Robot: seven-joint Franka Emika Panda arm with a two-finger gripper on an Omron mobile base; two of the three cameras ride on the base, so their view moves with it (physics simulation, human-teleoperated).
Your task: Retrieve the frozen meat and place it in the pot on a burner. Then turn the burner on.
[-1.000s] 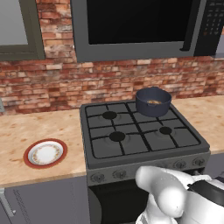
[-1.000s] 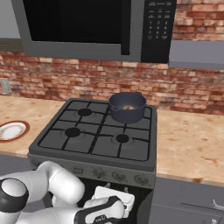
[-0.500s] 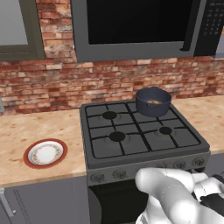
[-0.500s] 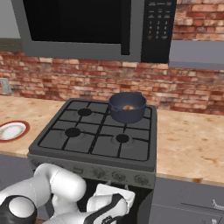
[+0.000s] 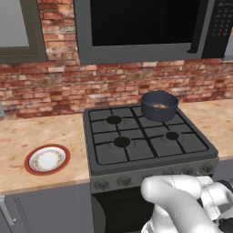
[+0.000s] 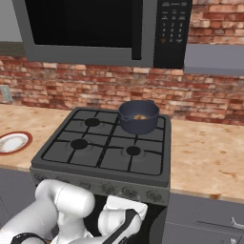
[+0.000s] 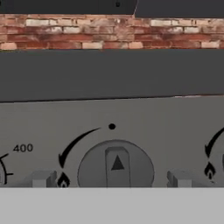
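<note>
Sitting on the back right burner (image 5: 159, 119) of the dark grey stove (image 5: 145, 145), the pot (image 5: 159, 105) holds the frozen meat (image 5: 160, 107), a small golden-brown lump just visible over its rim; from the right base view the same pot (image 6: 138, 116) stands at the rear of the black grate with the meat (image 6: 139, 116) inside it. The white arm bends low in front of the stove's control panel, below the row of knobs. The hand view looks straight at that panel: a round grey knob (image 7: 116, 168) sits centred and close, its raised bar upright with a triangle mark pointing up toward a small black dot above it, and a curved arrow with a flame symbol lies to its left. The gripper (image 7: 109, 180) frames this knob, one finger tip (image 7: 43, 179) on each side and apart from it, spread wider than the knob and holding nothing. A white plate with a red rim (image 5: 47, 159) lies on the wooden counter (image 5: 27, 136), well apart to the left of the stove.
</note>
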